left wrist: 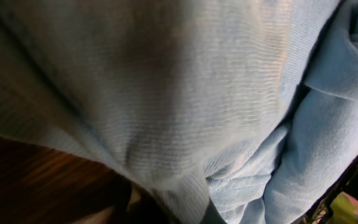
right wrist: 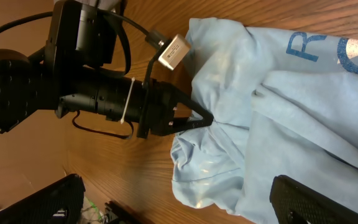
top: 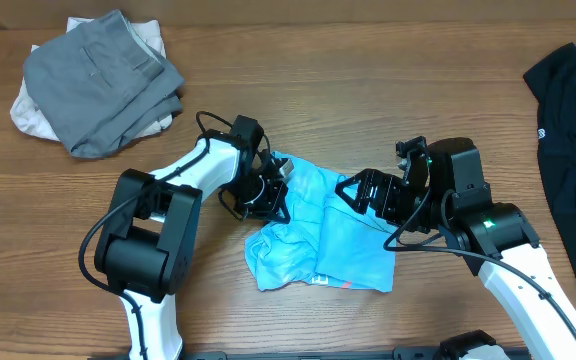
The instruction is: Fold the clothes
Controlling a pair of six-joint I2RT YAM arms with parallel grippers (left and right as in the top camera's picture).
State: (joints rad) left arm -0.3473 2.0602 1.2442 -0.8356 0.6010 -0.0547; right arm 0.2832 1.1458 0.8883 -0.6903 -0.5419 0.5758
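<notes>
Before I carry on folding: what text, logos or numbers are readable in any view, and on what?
"R": blue print on the light blue T-shirt, right wrist view.
The character after it is a rounded shape cut off by the frame edge; cannot tell which letter.
Small white mark on the black garment, overhead view: too small to read.
Grey garment: no text visible.
</notes>
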